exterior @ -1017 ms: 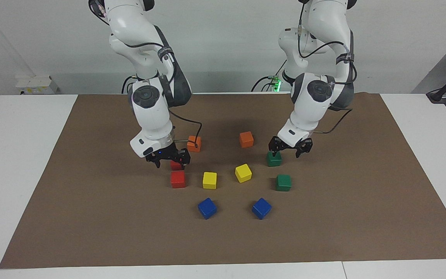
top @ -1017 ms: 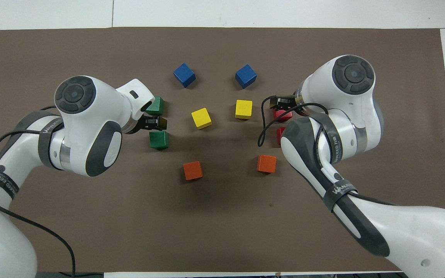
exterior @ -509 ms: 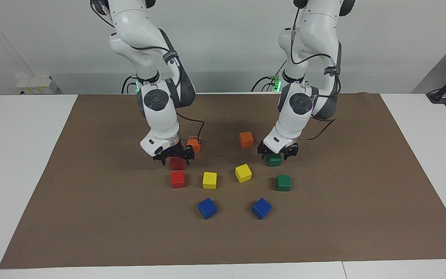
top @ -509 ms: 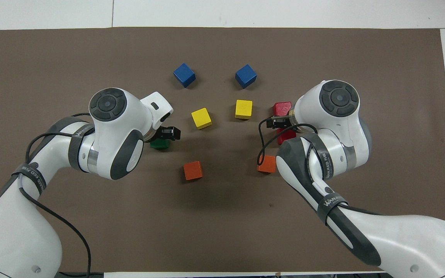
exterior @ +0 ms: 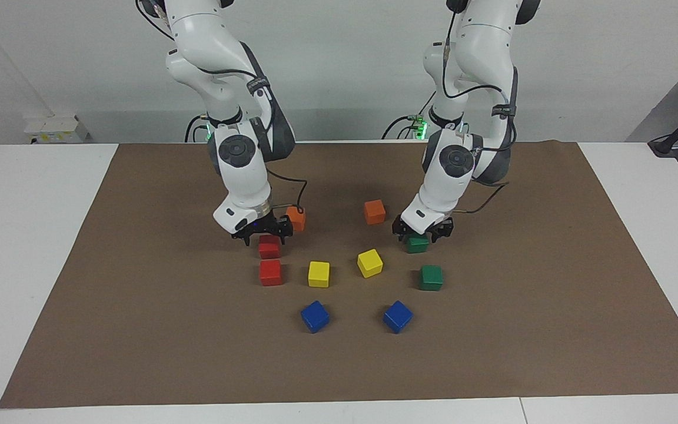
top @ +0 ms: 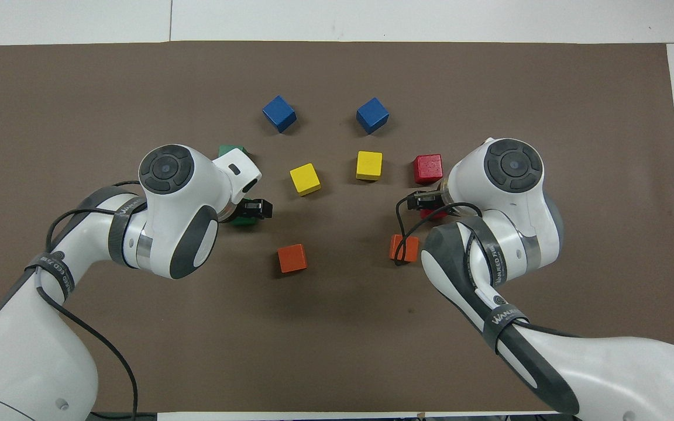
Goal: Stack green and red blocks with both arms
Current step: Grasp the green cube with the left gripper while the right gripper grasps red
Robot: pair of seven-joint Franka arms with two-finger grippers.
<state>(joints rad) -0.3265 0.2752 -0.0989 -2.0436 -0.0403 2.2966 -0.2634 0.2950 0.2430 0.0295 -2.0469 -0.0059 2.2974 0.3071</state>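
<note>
The two green blocks sit toward the left arm's end of the worktop: the nearer green block (exterior: 416, 242) lies under the left tool (exterior: 422, 228), and the farther green block (exterior: 431, 277) stands free, toward the worktop's edge away from the robots. The two red blocks mirror them at the right arm's end: the nearer red block (exterior: 269, 247) just below the right tool (exterior: 263, 231), the farther red block (exterior: 270, 272) close beside it.

Over the last second both arms have drawn back toward their bases and lowered. The left tool, which was hanging above and a little to the side of its green block, now straddles it with its fingers spread wide, down around the top of the cube. The right tool has also settled, wide open, just over the nearer red block's top; whether it touches I cannot tell.

Nothing is lifted yet, and no stack exists. By my reading both arms are at the point of closing on their nearer cubes, each to be carried onto its farther twin.

The orange cubes (exterior: 374, 211), yellow cubes (exterior: 318, 274) and blue cubes (exterior: 315, 316) lie untouched around the middle.
</note>
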